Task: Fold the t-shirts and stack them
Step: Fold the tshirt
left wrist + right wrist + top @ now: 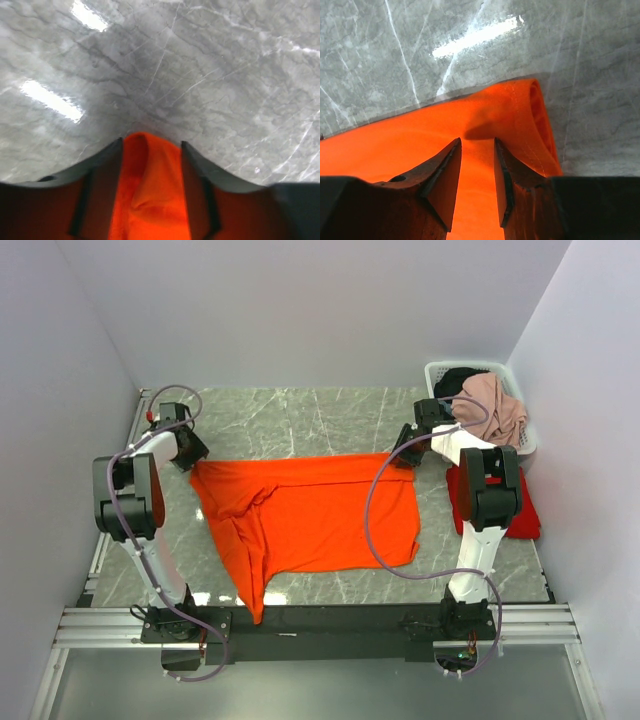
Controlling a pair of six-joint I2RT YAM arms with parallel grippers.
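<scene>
Orange t-shirt [310, 515] is spread flat at the centre of the marble table [300, 415]. Both arms are extended toward the far side, elbows raised. The left gripper [193, 453] is set at the shirt's far-left corner with a cloth fold between its fingers; it is not clamped, the jaws are opening. The right gripper [407, 453] is lowered at the far-right corner, jaws parted over flat cloth. Red t-shirt [522, 518] is seen at the right edge, partly hidden by the right arm.

I've got first t-shirt [310, 515] spread mid-table [300, 420], second t-shirt [525, 515] right of it, basket [445, 368] behind that, far-right corner.
</scene>
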